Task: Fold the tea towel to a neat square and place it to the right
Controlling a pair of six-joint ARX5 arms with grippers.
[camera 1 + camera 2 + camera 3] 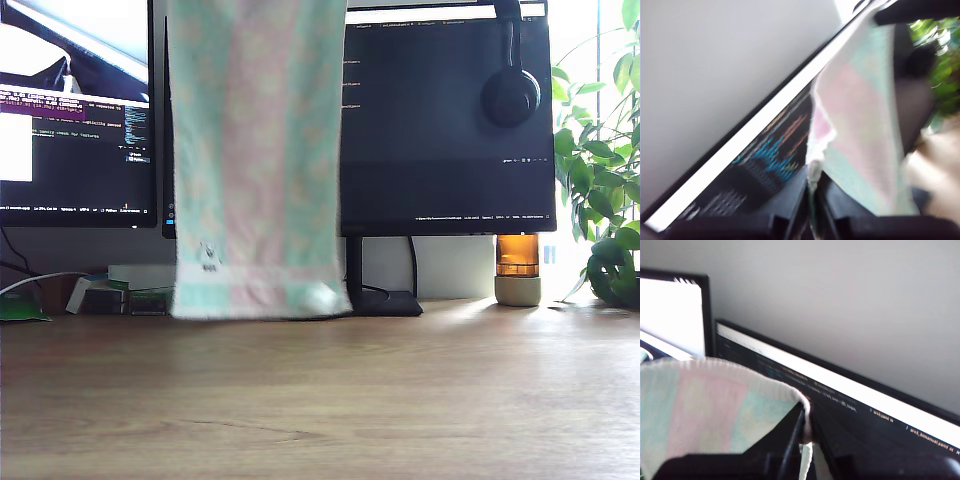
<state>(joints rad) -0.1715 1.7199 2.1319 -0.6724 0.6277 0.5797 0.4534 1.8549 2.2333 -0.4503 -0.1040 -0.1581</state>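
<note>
Fluffy mint-green, white and pink checked terry tea towel [256, 150] held up in front of the monitors.

In the exterior view the tea towel hangs as a long vertical strip from the twelve o'clock edge down to just above the brown wooden worktop [400, 400], its hem with a small label toward six o'clock. It covers the left part of the right-hand of two black monitors [445, 120]; black headphones [511, 90] hang at about two o'clock, an amber jar [518, 268] and a leafy green plant [600, 170] at three o'clock. My first hand [812, 200] is pinched shut on a bunched towel edge, the cloth fanning away from it. My second hand [805, 440] is likewise clamped on the towel's rim.
</note>
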